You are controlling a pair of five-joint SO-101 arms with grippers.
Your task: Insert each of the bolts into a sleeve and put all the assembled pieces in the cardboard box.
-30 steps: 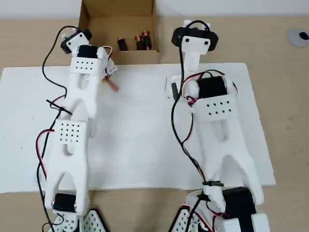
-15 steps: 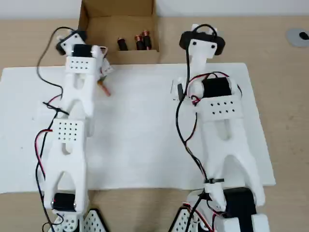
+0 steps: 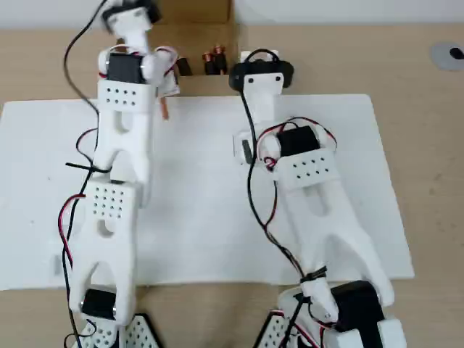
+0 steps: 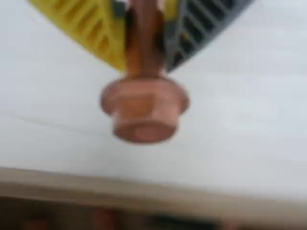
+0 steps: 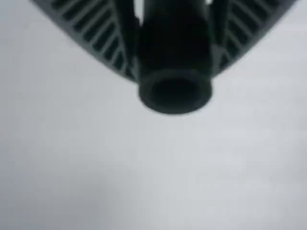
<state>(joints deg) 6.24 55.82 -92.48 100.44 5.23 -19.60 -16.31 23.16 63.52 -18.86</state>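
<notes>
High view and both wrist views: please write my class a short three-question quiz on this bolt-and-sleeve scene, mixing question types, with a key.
1. True or false: the left tool grips a copper bolt.
2. Multiple choice: what does the right tool hold? A. a black sleeve B. a copper bolt C. nothing
3. Fill in: in the high view, the finished pieces lie inside the ____.

Key: 1 true; 2 A; 3 cardboard box.
</notes>
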